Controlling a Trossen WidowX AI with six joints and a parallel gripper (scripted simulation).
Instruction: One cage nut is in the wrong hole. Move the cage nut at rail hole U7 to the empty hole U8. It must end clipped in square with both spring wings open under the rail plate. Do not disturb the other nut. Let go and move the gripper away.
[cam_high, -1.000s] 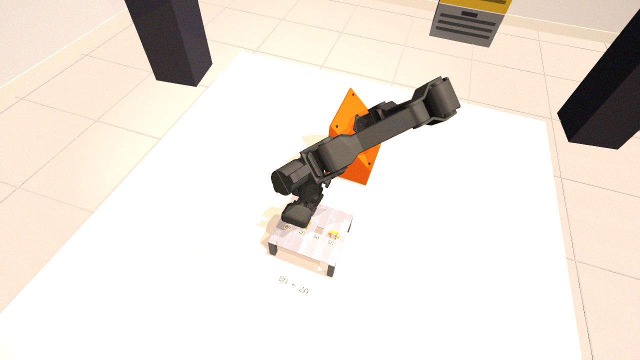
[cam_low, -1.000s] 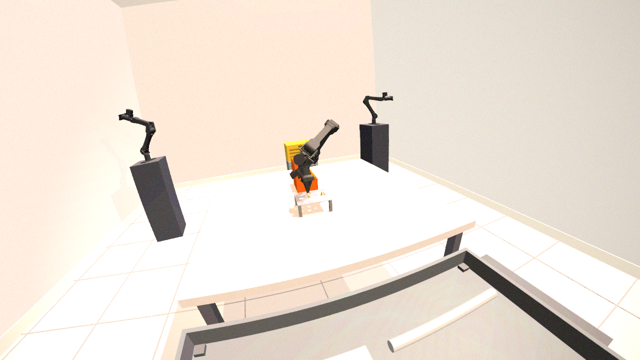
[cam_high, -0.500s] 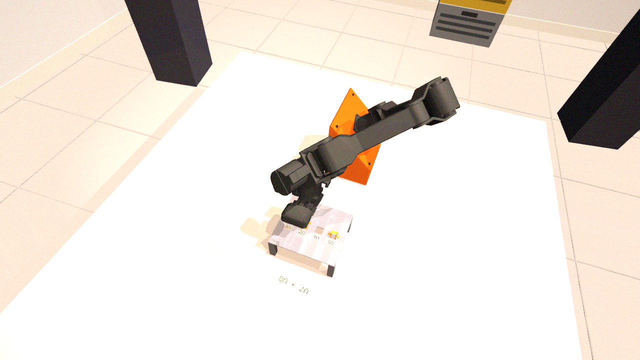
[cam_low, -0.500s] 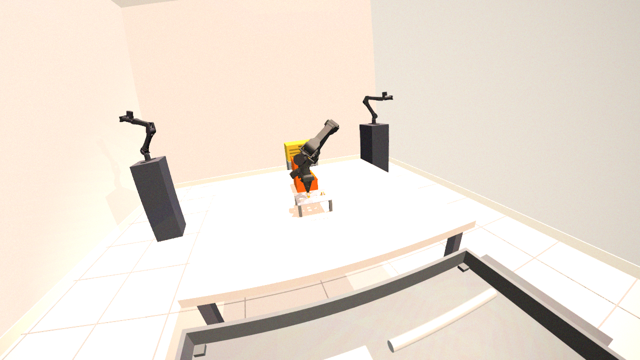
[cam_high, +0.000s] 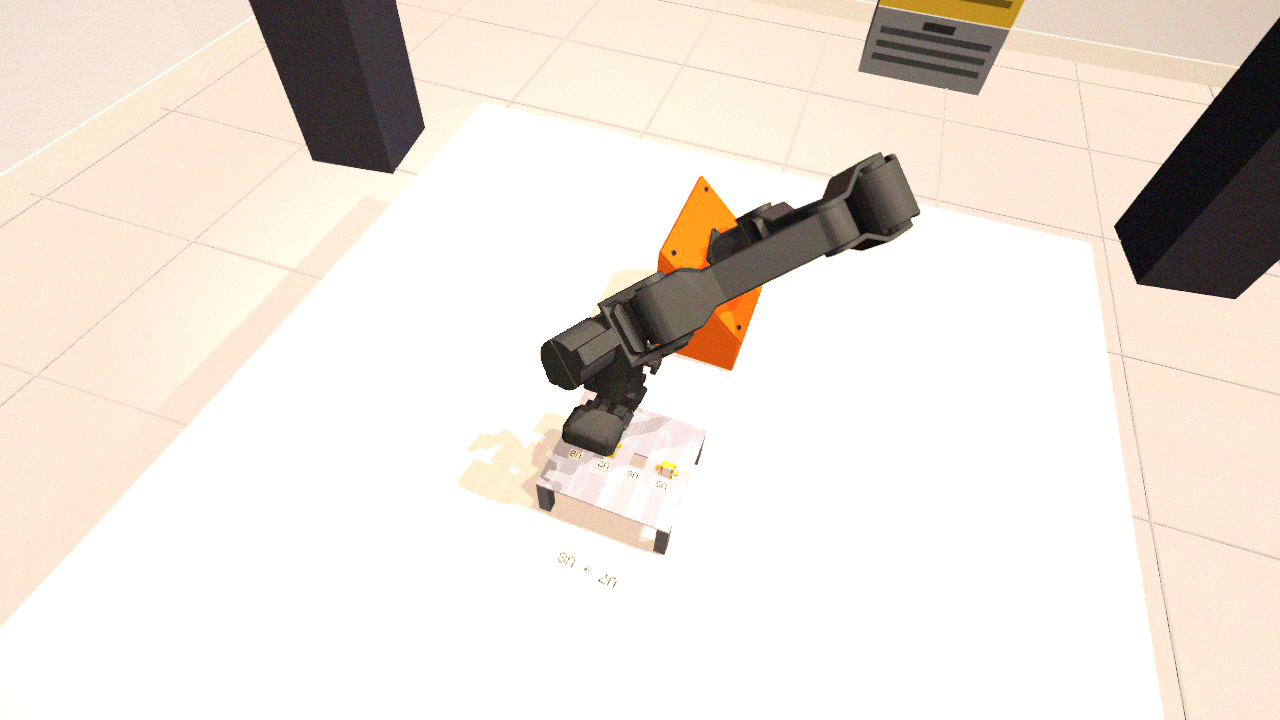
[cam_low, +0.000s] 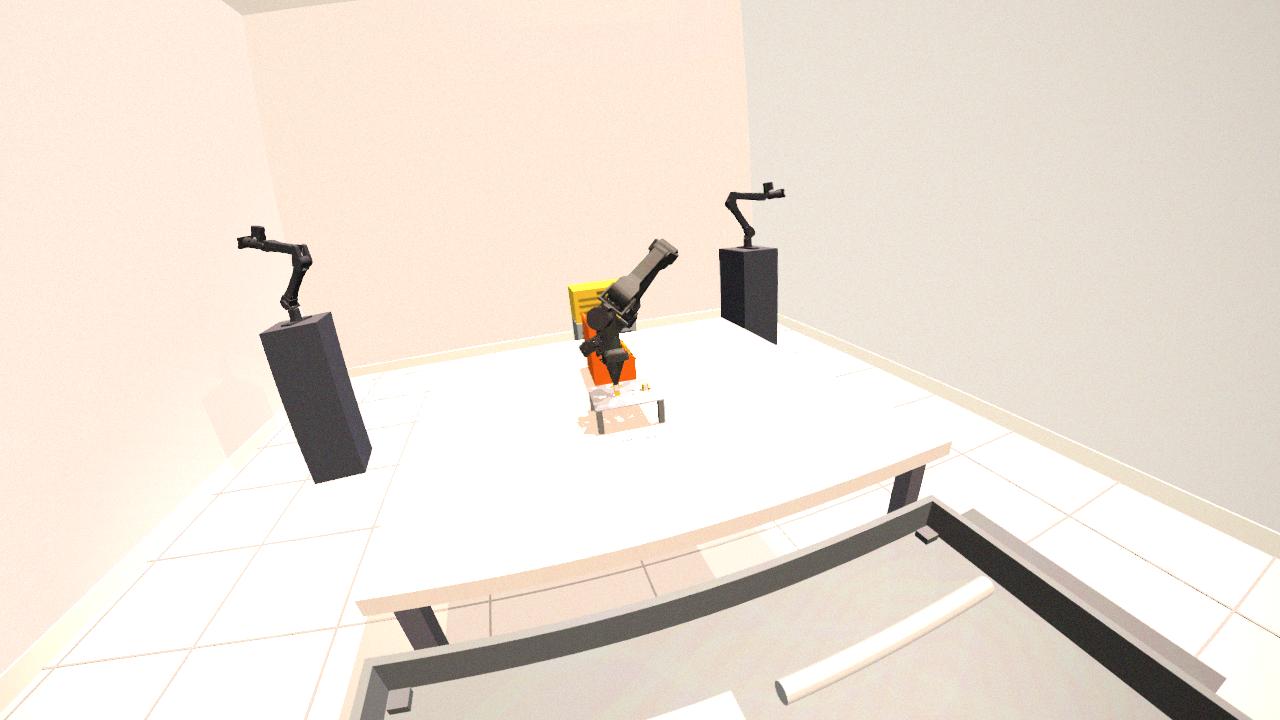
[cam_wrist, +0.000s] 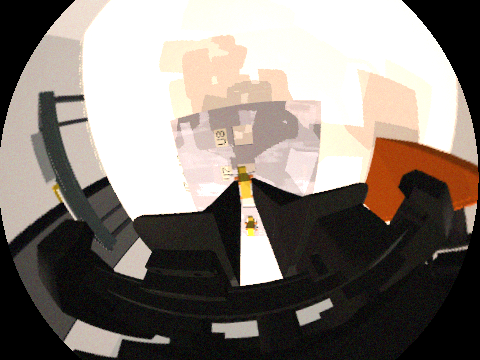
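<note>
Gripper (cam_low: 614, 383) (cam_wrist: 245, 183) closed on yellow nut (cam_low: 616, 391) (cam_wrist: 245, 186) at U7; cannot tell whether nut sits in hole or just above. U8 hole (cam_wrist: 243, 135) open, unfilled. Other nut (cam_high: 667, 469) (cam_low: 645, 387) (cam_wrist: 251, 225) sits in U5. White rod (cam_low: 881, 642) lies inside gray tray (cam_low: 662, 613), near side in exterior view.

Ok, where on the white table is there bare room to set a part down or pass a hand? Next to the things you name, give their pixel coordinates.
Free: the white table (cam_high: 859, 537) (cam_low: 662, 492) right of the rail plate (cam_high: 617, 495) (cam_wrist: 200, 170) in the top view, and the stretch between the "U7 + U8" print and the near edge. Crowded: around U7, where the gripper (cam_high: 610, 450) (cam_low: 615, 385) (cam_wrist: 245, 184) grips the cage nut (cam_low: 616, 391) (cam_wrist: 245, 189).
</note>
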